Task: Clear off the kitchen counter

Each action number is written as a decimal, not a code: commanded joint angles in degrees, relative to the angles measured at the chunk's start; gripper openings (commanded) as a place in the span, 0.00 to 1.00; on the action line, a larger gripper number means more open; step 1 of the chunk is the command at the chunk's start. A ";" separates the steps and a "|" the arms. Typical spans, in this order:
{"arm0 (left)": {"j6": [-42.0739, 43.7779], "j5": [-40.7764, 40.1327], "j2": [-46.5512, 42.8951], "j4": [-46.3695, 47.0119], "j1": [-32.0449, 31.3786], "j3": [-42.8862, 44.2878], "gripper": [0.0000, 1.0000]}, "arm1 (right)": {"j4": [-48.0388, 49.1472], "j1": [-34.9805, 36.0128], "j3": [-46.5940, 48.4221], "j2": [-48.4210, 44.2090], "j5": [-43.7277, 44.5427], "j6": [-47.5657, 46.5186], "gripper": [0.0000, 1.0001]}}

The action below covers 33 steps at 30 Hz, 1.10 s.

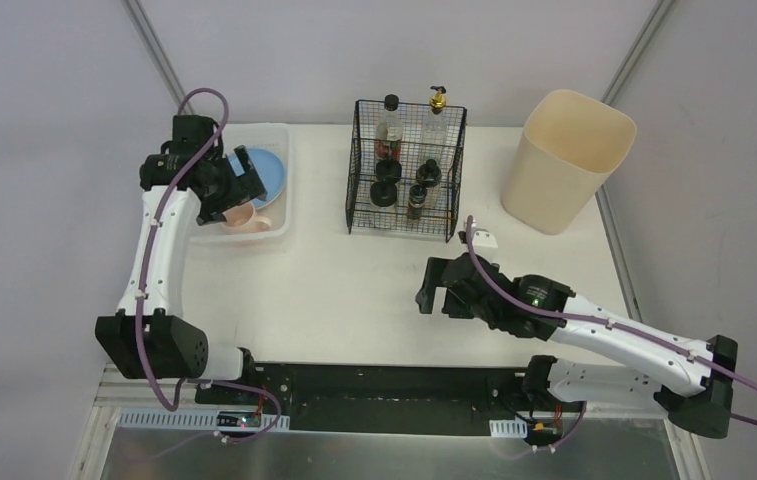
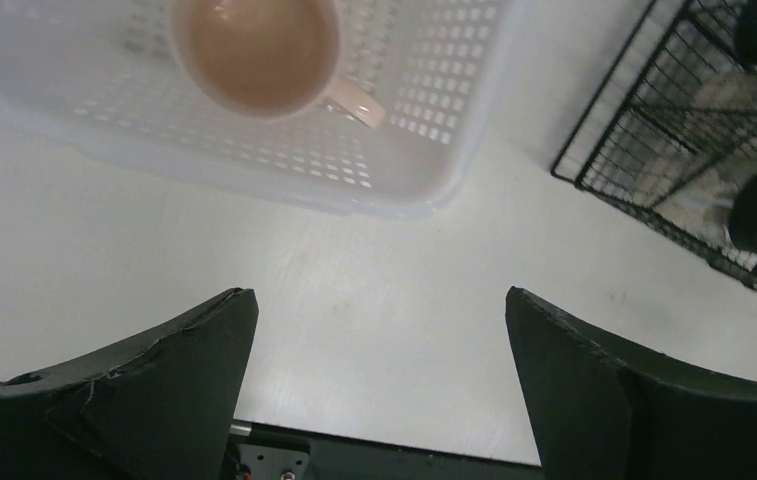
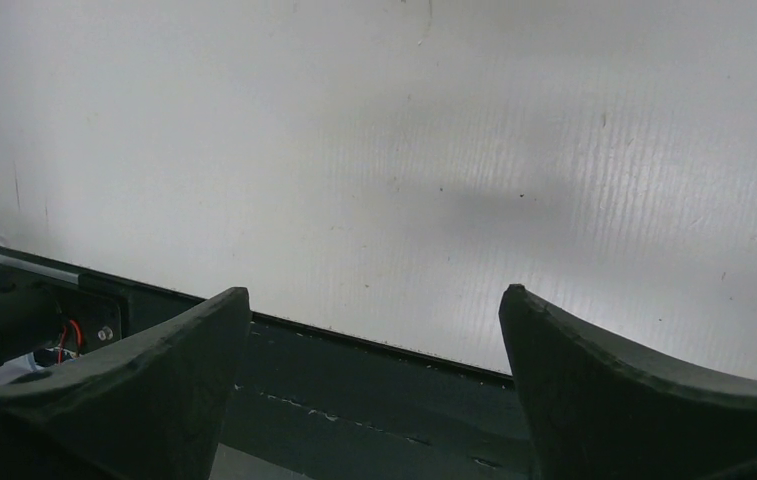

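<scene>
The kitchen counter (image 1: 344, 290) is a wide white tabletop, and it fills most of the left wrist view (image 2: 104, 230) and the right wrist view (image 3: 404, 150). My left gripper (image 1: 246, 183) hangs over the near end of a translucent white tray (image 1: 285, 190) at the back left. It stands open with nothing between its fingers (image 2: 379, 295). In the tray (image 2: 424, 190) lie a pink cup (image 2: 254, 50) and a blue plate (image 1: 270, 168). My right gripper (image 1: 432, 285) is open and empty (image 3: 374, 292) over bare counter near the front middle.
A black wire basket (image 1: 404, 170) holding several bottles stands at the back middle, and its corner shows in the left wrist view (image 2: 674, 150). A beige bin (image 1: 564, 160) is at the back right. A black rail (image 3: 354, 400) runs along the front edge.
</scene>
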 commanded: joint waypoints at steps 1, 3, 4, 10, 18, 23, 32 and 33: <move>-0.63 2.44 -4.11 -2.57 -7.50 -1.43 0.99 | -3.93 0.13 4.12 -1.77 4.12 -1.59 0.99; -1.97 2.11 -5.75 -2.45 -12.41 -2.48 0.99 | -4.90 0.14 5.11 -2.00 5.29 -1.85 0.99; -2.52 1.44 -6.48 -2.21 -15.20 -2.94 0.99 | -6.12 0.12 5.73 -1.89 6.37 -1.53 0.99; -5.27 0.87 -11.17 1.25 -27.08 -5.83 0.99 | -11.09 0.13 11.35 -0.85 11.04 -3.14 0.99; -3.38 5.89 -15.34 3.84 -34.23 -8.39 0.99 | -16.21 0.13 16.72 -1.32 18.03 -2.61 0.99; -3.16 7.02 -16.06 5.61 -40.95 -9.23 0.99 | -17.73 0.09 18.38 -2.19 20.74 -2.31 0.99; -4.86 3.96 -18.05 9.55 -49.02 -8.92 0.99 | -21.07 0.11 21.95 -1.52 23.74 -1.69 0.99; -4.47 3.67 -18.20 9.60 -49.11 -9.09 0.99 | -21.49 0.08 22.44 -0.85 23.55 -1.90 0.99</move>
